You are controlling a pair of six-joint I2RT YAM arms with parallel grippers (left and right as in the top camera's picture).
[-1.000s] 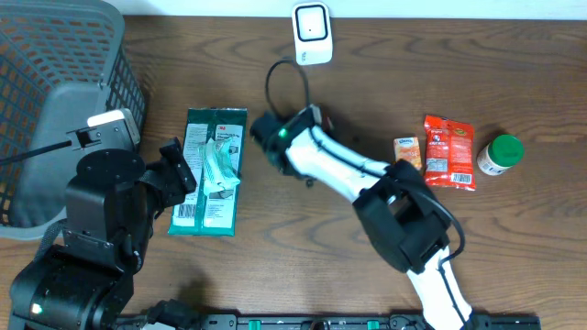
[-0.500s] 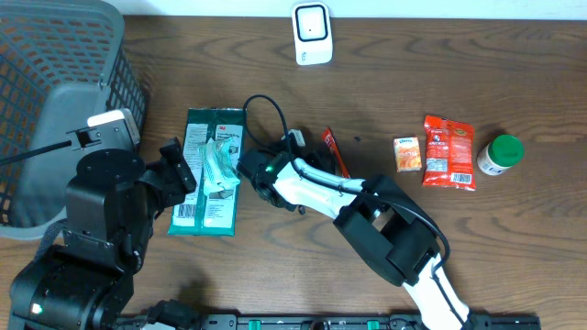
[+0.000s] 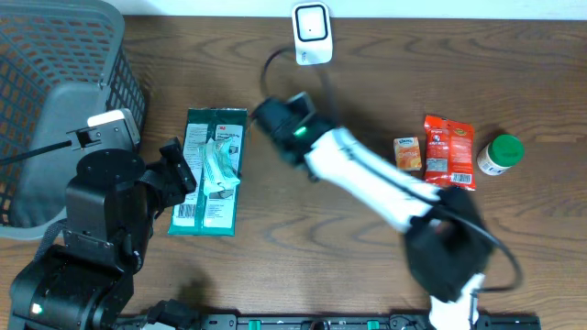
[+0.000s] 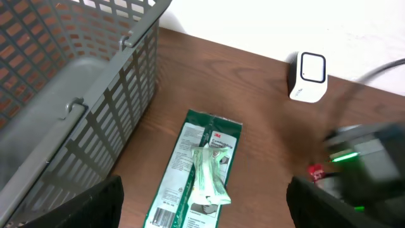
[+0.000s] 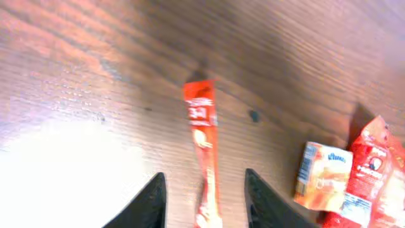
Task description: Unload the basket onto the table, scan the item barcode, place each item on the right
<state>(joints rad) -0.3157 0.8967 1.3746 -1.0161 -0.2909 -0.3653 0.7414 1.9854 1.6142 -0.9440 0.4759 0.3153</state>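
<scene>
My right pincer (image 5: 204, 183) stands part open and grips nothing. The red sachet (image 5: 201, 123) lies flat on the table (image 5: 76, 69) between the two fingertips (no contact visible on either side), its length running away from the wrist. To my right sit a small orange packet (image 5: 321, 177) and a red snack bag (image 5: 373, 171); to my left is bare wood. The scanner (image 3: 312, 33) stands near the table's far edge, beyond the pincer. Half a second earlier the wrist was nearer the green pack (image 3: 211, 170) and the sachet showed from overhead; my arm now covers it there.
</scene>
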